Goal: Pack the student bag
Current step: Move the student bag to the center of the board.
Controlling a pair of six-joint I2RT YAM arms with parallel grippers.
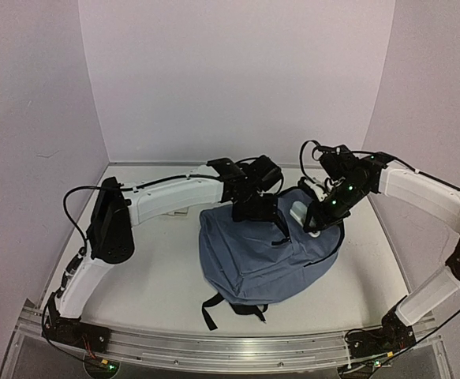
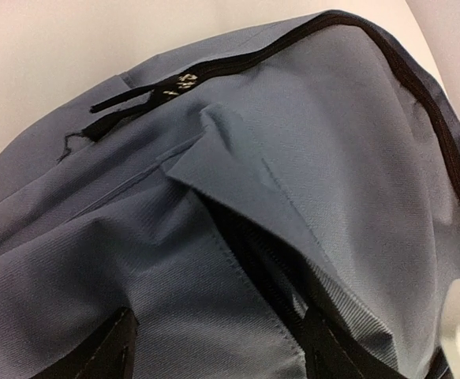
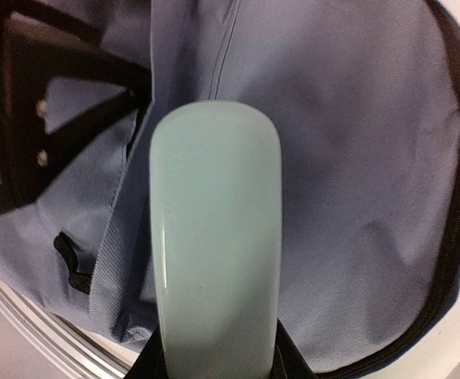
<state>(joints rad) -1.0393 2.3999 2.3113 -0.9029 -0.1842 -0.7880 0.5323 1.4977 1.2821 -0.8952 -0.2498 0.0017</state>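
Floppy, light bag (image 1: 269,253) slumped mid-frame on surface (image 1: 158,276); pinch fabric beside zip (image 2: 293,43). Right gripper (image 1: 315,223) clamps pale green case (image 3: 214,237). Left gripper (image 1: 253,209) at upper rim, part open.

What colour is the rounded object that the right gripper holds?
Pale mint green; the rounded object shows best in the right wrist view.

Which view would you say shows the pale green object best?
Right wrist: the pale green object stands mid-frame, smooth and rounded. Top view shows a small pale patch; left wrist only a corner.
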